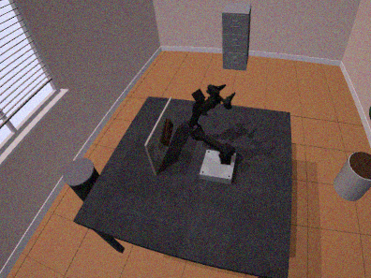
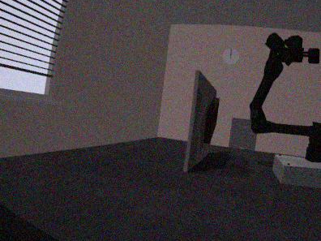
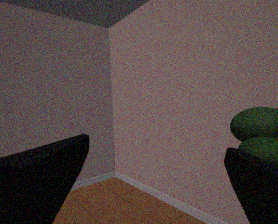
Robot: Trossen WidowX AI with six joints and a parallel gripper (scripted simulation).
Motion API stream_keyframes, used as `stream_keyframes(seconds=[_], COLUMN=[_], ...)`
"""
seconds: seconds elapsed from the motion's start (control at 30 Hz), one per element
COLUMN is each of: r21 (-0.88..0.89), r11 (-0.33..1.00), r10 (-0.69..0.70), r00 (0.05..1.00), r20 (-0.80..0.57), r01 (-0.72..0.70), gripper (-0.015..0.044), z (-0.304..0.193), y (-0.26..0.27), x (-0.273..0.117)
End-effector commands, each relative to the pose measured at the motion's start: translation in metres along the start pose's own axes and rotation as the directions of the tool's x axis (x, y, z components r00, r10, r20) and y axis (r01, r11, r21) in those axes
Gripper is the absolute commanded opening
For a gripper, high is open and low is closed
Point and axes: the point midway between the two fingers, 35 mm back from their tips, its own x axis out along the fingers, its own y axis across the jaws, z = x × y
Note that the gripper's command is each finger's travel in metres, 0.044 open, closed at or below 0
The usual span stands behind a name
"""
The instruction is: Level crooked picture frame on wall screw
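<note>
The picture frame (image 1: 167, 132) (image 2: 211, 121) is a dark brown shape on the robot-facing side of the upright wall panel (image 1: 152, 159) (image 2: 192, 147). The top and exterior views show it very obliquely and dimly, so its tilt cannot be read reliably. The screw and the notched strip are hidden. My gripper (image 1: 230, 90) (image 2: 314, 56) (image 3: 156, 148) is open and empty, raised high above the table and pointing away from the panel. It is well apart from the frame. The wrist view shows both dark fingers wide apart, with no frame in sight.
The arm's white base (image 1: 216, 168) (image 2: 296, 170) stands on the dark table (image 1: 187, 219) (image 2: 121, 194), to the right of the panel. Beyond the table are a grey cabinet (image 1: 235, 38), a dark round bin (image 1: 81, 172) and a light planter (image 1: 348, 184). Green foliage (image 3: 257, 122) shows behind one finger.
</note>
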Motion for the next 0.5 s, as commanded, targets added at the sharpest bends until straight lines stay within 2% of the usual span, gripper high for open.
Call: stream_keyframes(seconds=[0.0, 0.13, 0.17, 0.3, 0.47], r21=[0.000, 0.008, 0.012, 0.031, 0.071], r11=[1.000, 0.983, 0.971, 0.900, 0.758], r10=[-0.009, -0.185, -0.237, -0.435, -0.650], r00=[1.000, 0.982, 0.970, 0.895, 0.742], r20=[0.002, 0.037, 0.049, 0.099, 0.167], r01=[0.009, 0.185, 0.237, 0.434, 0.648], gripper=[0.0374, 0.0269, 0.0260, 0.0260, 0.0260], z=[0.000, -0.002, -0.002, -0.002, 0.001], y=[-0.002, -0.037, -0.049, -0.095, -0.153], x=[0.001, 0.021, 0.025, 0.034, 0.027])
